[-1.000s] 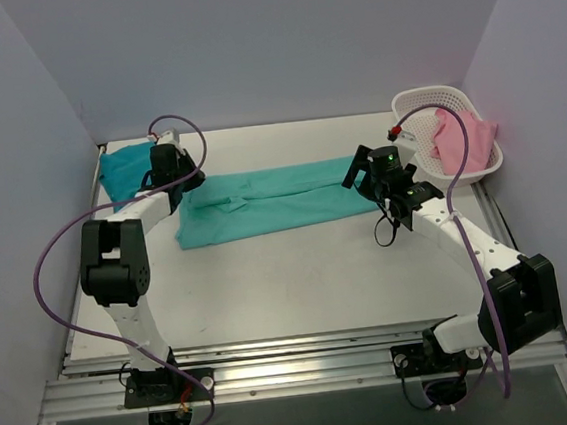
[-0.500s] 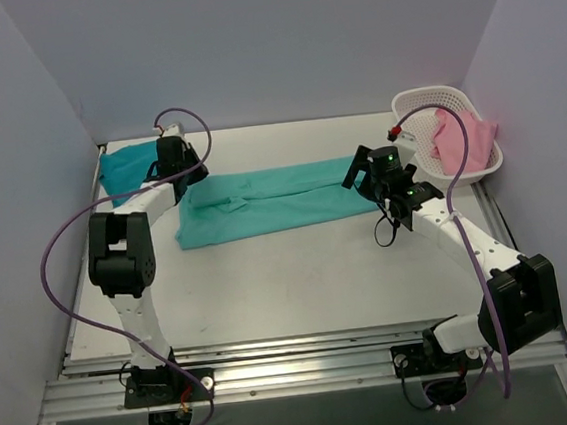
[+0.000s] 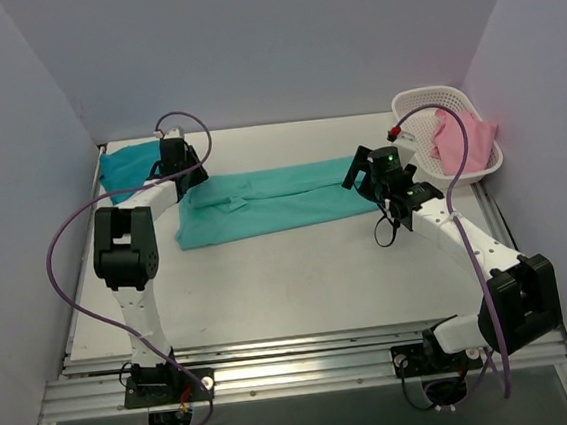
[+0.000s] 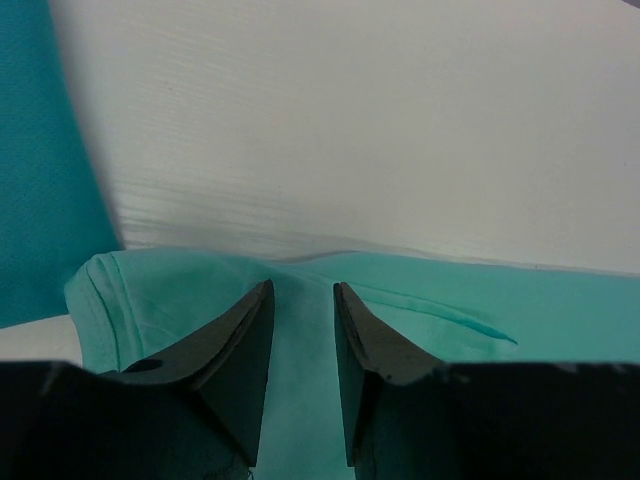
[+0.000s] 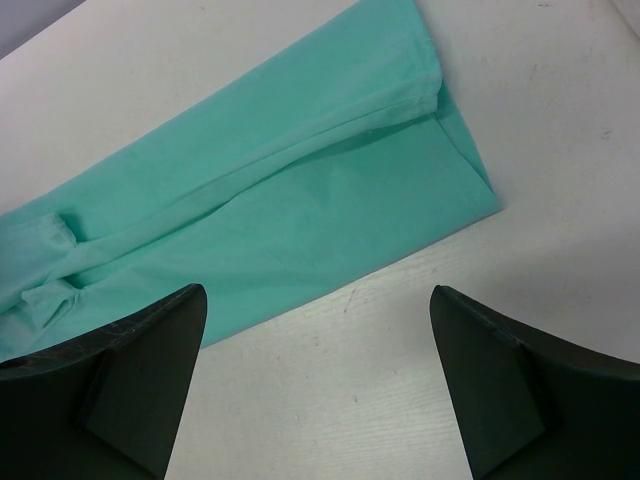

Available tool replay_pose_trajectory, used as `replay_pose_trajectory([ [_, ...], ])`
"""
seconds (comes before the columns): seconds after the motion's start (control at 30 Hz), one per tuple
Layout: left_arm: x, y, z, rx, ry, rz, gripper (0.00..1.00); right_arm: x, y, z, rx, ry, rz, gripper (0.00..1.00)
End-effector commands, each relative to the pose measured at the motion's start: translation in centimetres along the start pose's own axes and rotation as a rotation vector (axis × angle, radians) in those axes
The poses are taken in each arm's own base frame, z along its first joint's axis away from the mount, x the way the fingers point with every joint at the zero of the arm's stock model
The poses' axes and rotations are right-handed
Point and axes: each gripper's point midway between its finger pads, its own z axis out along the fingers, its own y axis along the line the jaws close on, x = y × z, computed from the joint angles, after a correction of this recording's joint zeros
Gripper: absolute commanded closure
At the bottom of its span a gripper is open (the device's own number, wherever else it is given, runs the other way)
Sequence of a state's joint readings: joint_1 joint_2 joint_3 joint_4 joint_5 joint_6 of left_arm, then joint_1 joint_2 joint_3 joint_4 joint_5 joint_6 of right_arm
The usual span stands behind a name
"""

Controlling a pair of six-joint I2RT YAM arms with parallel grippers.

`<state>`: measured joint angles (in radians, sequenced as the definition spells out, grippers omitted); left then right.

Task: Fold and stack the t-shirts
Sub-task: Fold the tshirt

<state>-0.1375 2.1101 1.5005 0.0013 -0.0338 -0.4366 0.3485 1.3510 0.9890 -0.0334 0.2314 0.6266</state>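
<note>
On the table (image 3: 290, 282), mid-far: mint t-shirt (image 3: 262, 202) lies as a long strip, with the teal t-shirt (image 3: 124, 168) at far left. Both likely soft, limp and light, so pinch the end corners. Right hand (image 5: 315, 290) gapes wide over the right end; left hand (image 4: 302, 290) narrowly parted over the left end.

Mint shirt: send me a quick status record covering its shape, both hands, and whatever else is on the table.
mint shirt: folded into a long strip, flat across the table
left hand: at the strip's left end, fingers nearly closed; cannot tell if it grips the cloth
right hand: wide open above the strip's right end, holding nothing
teal shirt: far-left corner, just past the strip's left end
basket: far-right corner, pink cloth inside
</note>
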Motion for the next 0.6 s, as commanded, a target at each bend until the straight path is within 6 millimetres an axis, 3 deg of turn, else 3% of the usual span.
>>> replay_pose_trajectory([
  [0.0, -2.3, 0.2, 0.1, -0.015, -0.052, -0.011, 0.61, 0.0, -0.3, 0.3, 0.016, -0.014, -0.01, 0.1],
  [0.2, -2.6, 1.4, 0.0, -0.035, -0.055, -0.03, 0.61, 0.1, -0.4, 0.4, 0.019, -0.013, -0.014, 0.1],
  [0.57, -2.6, 1.4, 0.3, -0.021, -0.047, -0.036, 0.63, 0.2, -0.4, 0.5, 0.025, -0.01, -0.017, 0.1],
])
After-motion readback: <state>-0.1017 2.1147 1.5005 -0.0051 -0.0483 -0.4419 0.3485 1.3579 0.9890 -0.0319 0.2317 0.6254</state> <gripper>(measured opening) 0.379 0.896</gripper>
